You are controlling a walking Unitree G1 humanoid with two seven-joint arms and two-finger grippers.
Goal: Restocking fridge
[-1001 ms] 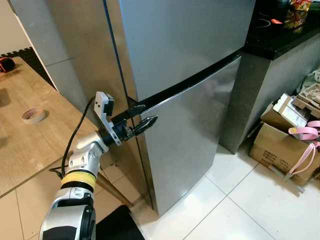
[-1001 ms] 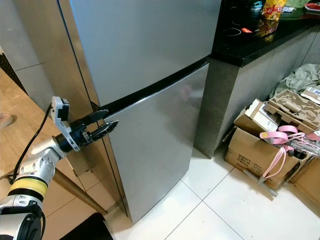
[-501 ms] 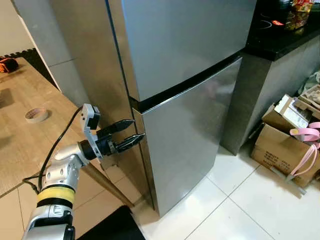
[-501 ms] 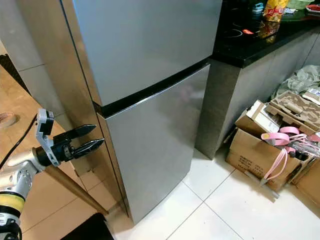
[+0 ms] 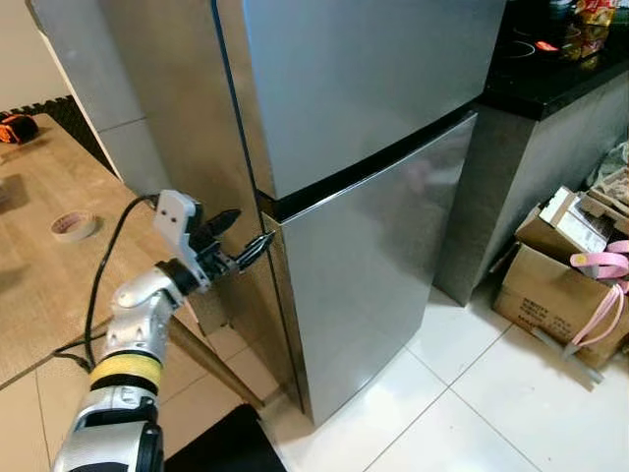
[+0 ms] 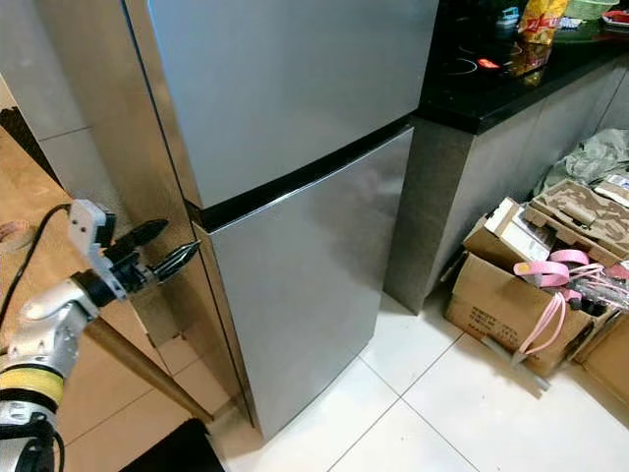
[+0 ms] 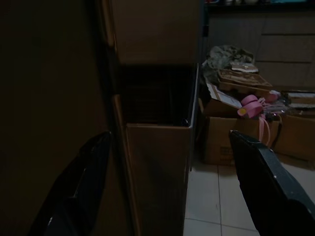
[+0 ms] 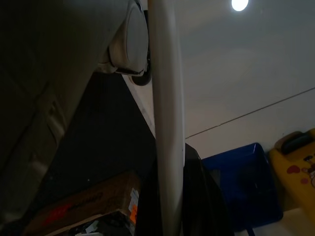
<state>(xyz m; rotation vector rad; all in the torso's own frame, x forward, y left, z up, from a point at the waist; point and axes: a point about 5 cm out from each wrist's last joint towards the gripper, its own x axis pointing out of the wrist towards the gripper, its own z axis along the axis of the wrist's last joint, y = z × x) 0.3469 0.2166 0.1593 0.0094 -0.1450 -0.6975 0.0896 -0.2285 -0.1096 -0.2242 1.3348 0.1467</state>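
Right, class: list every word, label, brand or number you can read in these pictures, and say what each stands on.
None can be read for certain.
Cardboard box: dark print on its side, too small.
Snack packet on the black counter: colourful print, blurred.
Box in the right wrist view: orange lettering, too dark.
Fridge: no label visible.

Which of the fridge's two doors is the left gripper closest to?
The lower door. The open left gripper sits at that door's top corner, just under the dark gap that divides it from the upper door.
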